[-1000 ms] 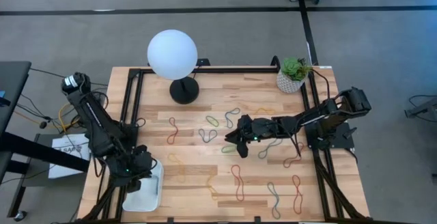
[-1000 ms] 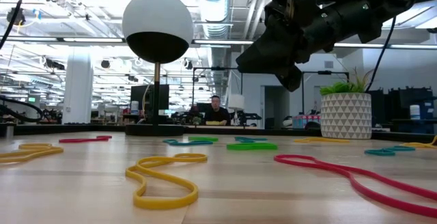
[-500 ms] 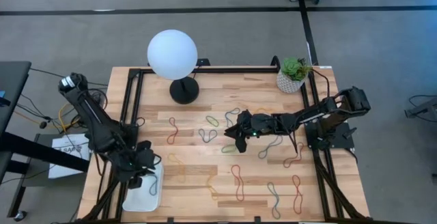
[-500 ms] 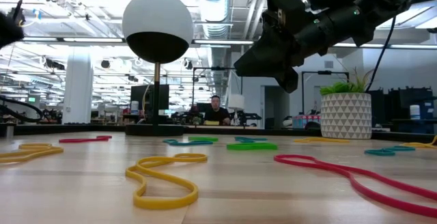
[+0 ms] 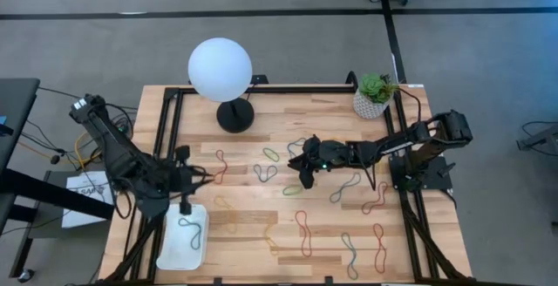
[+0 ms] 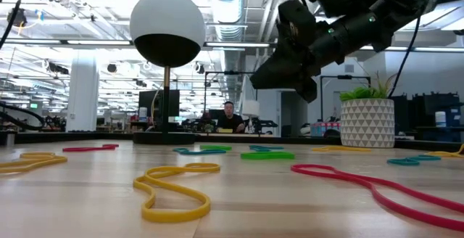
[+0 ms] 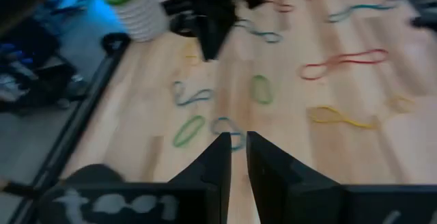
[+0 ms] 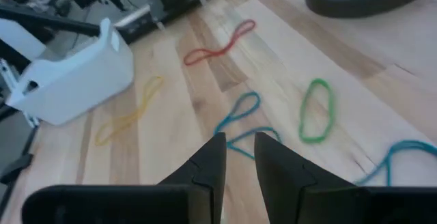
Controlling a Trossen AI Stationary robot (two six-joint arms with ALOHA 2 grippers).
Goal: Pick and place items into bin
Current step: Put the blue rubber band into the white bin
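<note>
Many rubber bands lie flat on the wooden table: a red one (image 5: 220, 166), a green one (image 5: 271, 155), a blue-grey one (image 8: 242, 118), a yellow one (image 6: 174, 191). The white bin (image 5: 174, 249) stands at the near left corner, with one blue-grey band (image 5: 193, 230) lying in it. My left gripper (image 5: 202, 177) hangs above the table just beyond the bin's far end, pointing toward the right; its fingers (image 7: 235, 145) stand a narrow gap apart with nothing between them. My right gripper (image 5: 305, 179) hovers over the table's middle, open and empty (image 8: 239, 145), just short of the blue-grey band.
A white globe lamp (image 5: 221, 70) on a black base (image 5: 235, 116) stands at the far edge, and a plant pot (image 5: 373, 98) at the far right corner. Black frame rails (image 5: 166, 138) run along the table's sides. A person (image 6: 230, 118) sits in the room far behind.
My left gripper has risen from low over the bin, swung toward the table's far edge and right, and rolled. The bin's inside, covered before, now shows a blue-grey band. My right gripper has drifted a little toward the far edge.
</note>
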